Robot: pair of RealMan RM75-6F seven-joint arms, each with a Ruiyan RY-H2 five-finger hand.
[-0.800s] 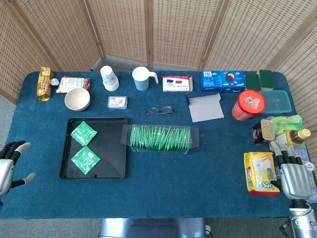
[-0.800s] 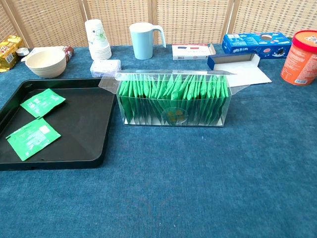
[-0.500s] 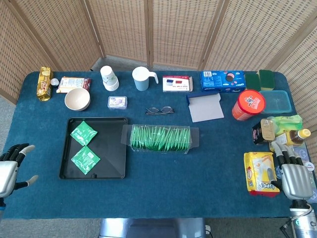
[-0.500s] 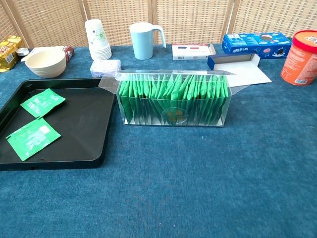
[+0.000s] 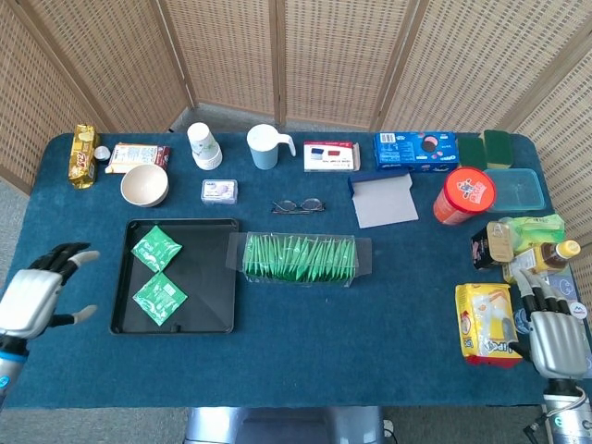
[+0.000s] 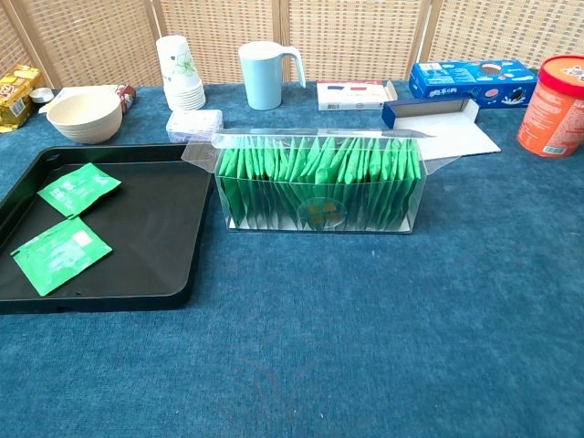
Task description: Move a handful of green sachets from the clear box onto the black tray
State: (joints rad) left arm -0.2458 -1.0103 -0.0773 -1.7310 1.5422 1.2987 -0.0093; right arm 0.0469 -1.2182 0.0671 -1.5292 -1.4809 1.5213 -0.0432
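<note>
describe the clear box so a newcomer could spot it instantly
Start at the black tray on the left half of the blue table. Just right of the tray, apart from it, stands the clear box. It is the only see-through container packed with a row of upright green sachets, its end flaps folded open.

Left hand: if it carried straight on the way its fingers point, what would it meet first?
Probably the black tray: the left hand is open, fingers aimed up-right toward its near rim. Height is unclear; it might pass above.
</note>
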